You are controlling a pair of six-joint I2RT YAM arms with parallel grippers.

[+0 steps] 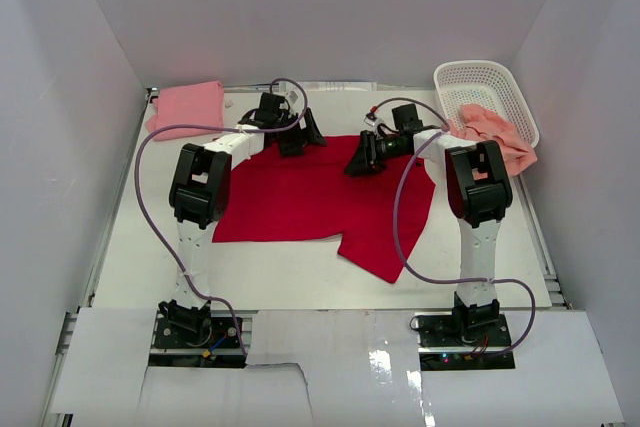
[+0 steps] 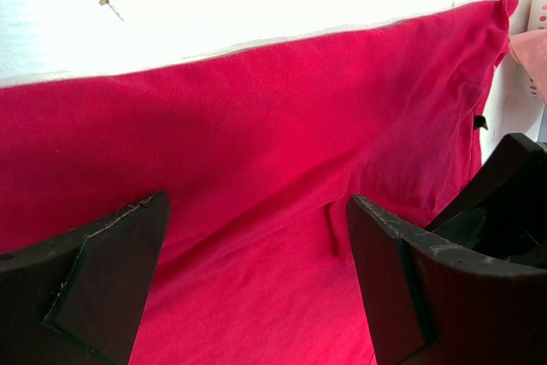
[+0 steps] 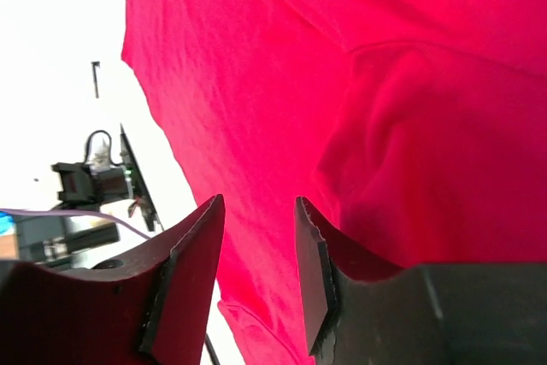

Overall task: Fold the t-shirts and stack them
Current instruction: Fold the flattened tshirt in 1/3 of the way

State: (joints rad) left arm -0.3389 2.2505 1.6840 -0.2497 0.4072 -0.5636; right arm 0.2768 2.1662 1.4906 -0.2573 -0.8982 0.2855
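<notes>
Left hand (image 2: 255, 203) spread wide, right hand (image 3: 258, 203) slightly parted, both over red t-shirt (image 2: 273, 100); overhead shows pink t-shirt (image 1: 188, 105).

Top view: white-and-black left arm (image 1: 200, 185) has its base at lower left, elbow raised, forearm reaching toward upper centre. Its black two-finger left gripper (image 1: 302, 137) points down at upper centre; in the left wrist view (image 2: 256, 211) the jaws are spread wide. White-and-black right arm (image 1: 478, 185) has its base at lower right, elbow raised, forearm angled up-left. Its black two-finger right gripper (image 1: 356, 163) tilts down-left; in the right wrist view (image 3: 258, 211) the jaws are parted by a narrow gap.
</notes>
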